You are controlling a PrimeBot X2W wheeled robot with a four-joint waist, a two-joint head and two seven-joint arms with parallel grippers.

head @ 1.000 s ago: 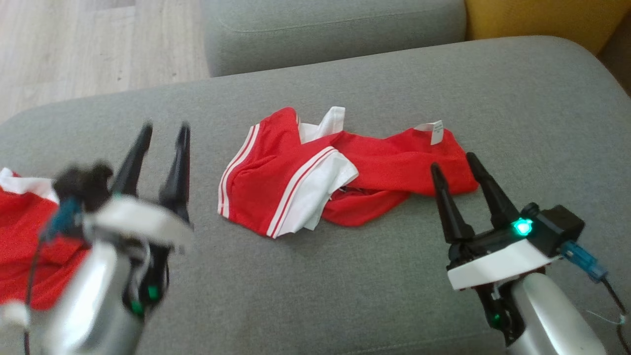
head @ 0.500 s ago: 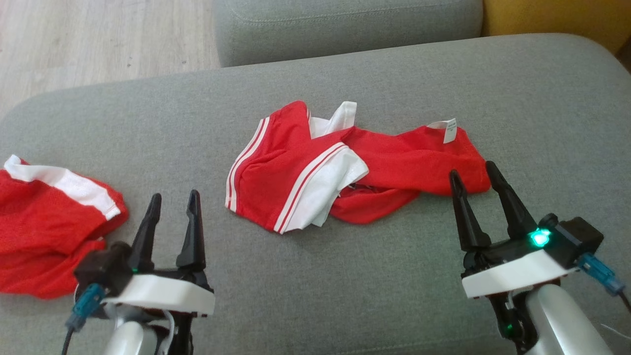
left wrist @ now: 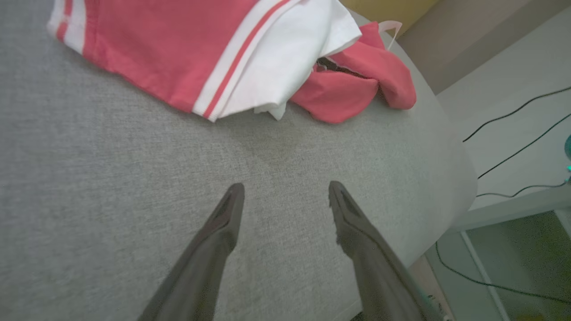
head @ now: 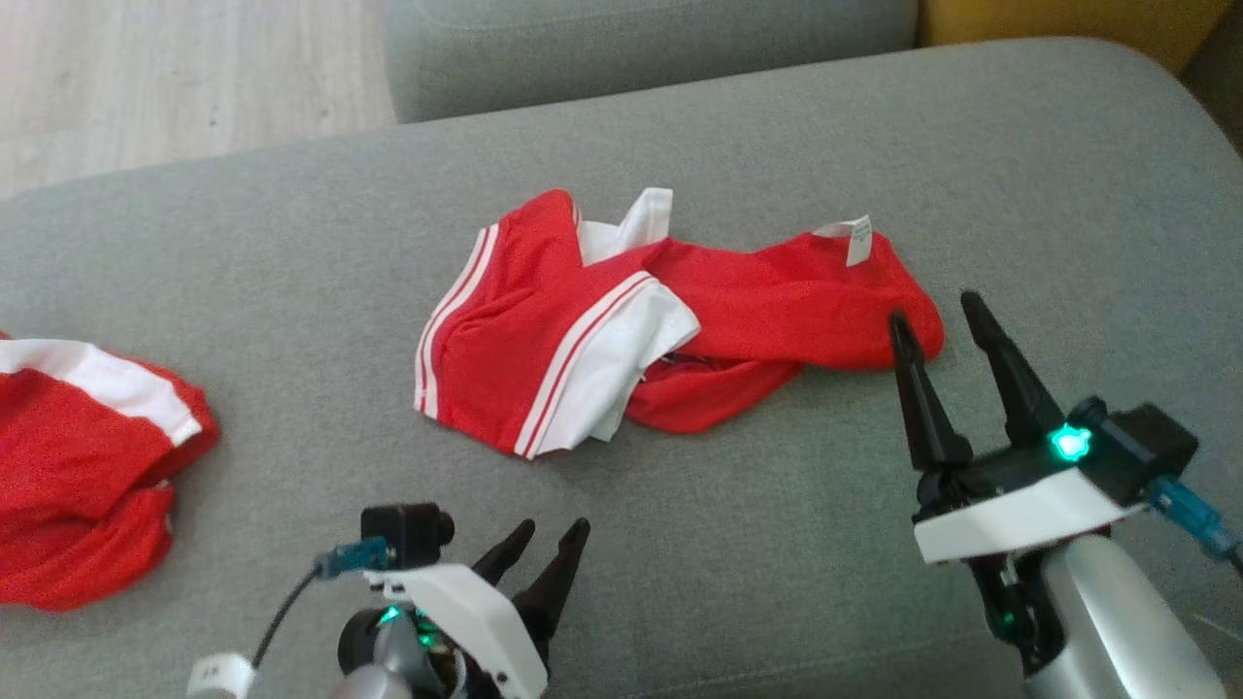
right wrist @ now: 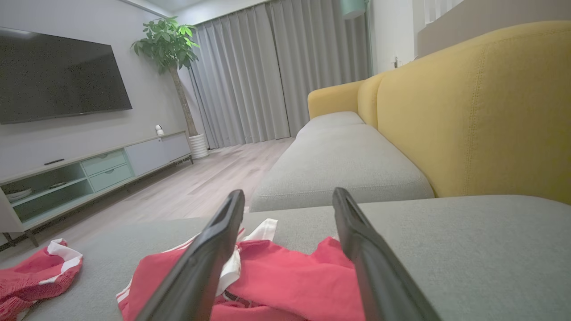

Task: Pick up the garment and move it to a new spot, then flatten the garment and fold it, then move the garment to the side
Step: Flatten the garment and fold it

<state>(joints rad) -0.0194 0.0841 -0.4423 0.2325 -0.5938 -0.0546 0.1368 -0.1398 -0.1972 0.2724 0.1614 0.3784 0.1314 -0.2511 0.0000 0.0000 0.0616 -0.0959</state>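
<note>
The red and white garment (head: pixel 670 320) lies bunched up in the middle of the big grey cushion (head: pixel 777 544). Bare grey cloth lies all around it, most of all in front. The right gripper (head: pixel 933 306) is wide open and holds nothing. Its tips are at the garment's right end, and I cannot tell if they touch it. The left gripper (head: pixel 554 524) is wide open too, near the cushion's front edge, apart from the garment. Another red garment (head: pixel 87 456) lies by the left edge. The wood floor (head: pixel 146 78) shows past the far edge.
</note>
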